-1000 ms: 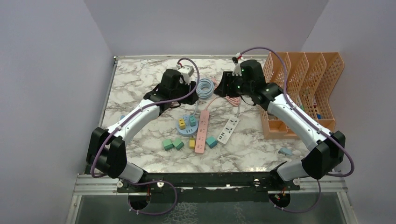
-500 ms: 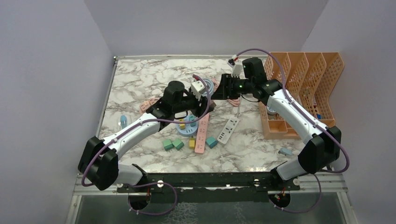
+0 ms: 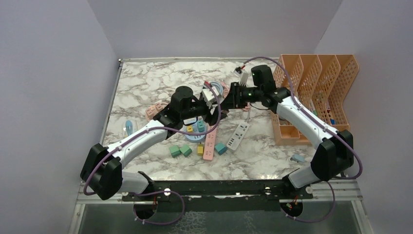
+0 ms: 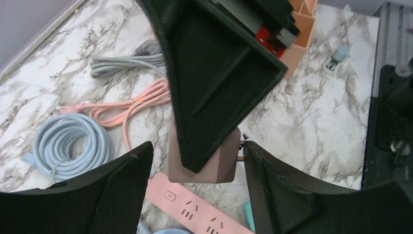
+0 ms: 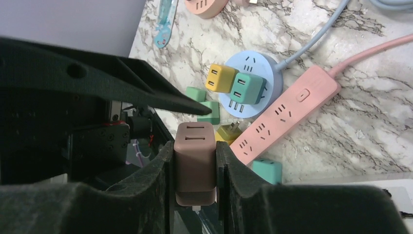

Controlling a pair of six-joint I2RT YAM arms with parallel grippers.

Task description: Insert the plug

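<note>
**A:** What is the right gripper [image 5: 195, 146] doing?

**B:** Its fingers are clamped on a brown cube-shaped plastic plug [image 5: 195, 168], one on each flat side. It holds the plug in the air above the marble-patterned table [image 5: 370, 122].

**A:** And the left gripper [image 4: 197, 156]?

**B:** Its fingers are spread wide with the plug between them, and there is a clear gap on one side.

**A:** What does each view add?

**B:** The left wrist camera shows a long pink plastic power strip [image 4: 195, 212] directly beneath the plug. The right wrist camera shows a round pale-blue socket hub [image 5: 265, 73] beside that strip. From the top camera the two grippers meet, but the plug is hidden.
</note>
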